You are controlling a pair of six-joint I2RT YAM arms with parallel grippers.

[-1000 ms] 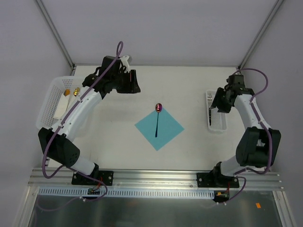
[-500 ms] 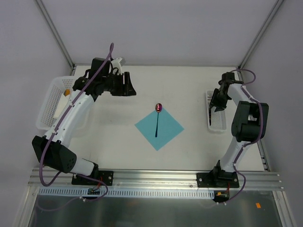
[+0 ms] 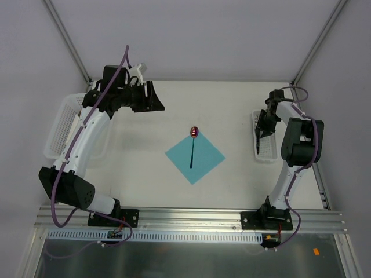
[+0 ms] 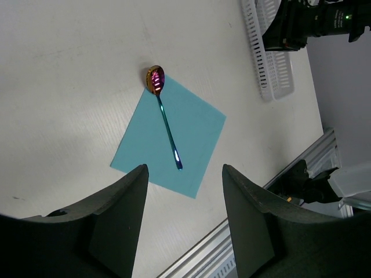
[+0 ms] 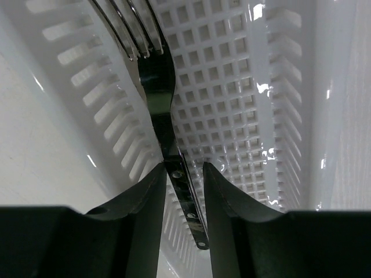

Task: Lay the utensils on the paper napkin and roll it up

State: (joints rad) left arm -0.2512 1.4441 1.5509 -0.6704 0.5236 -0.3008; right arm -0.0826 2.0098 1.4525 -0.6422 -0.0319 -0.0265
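One slim spoon (image 3: 192, 147) with a shiny purplish-pink bowl lies on the square teal paper napkin (image 3: 203, 157) mid-table, so the right gripper (image 5: 181, 174), inside the white slotted basket (image 5: 232, 116), straddles a dark fork (image 5: 155, 81) by its handle (pinched or not, I cannot tell), while the left gripper (image 3: 153, 103) hangs released, empty.

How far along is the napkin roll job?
Done: one spoon lies on the teal napkin, bowl past its corner. In hand: right pincer straddles a fork handle in the white basket, not lifted. To do: move the fork over, roll the napkin. Idle: left pincer open, empty.
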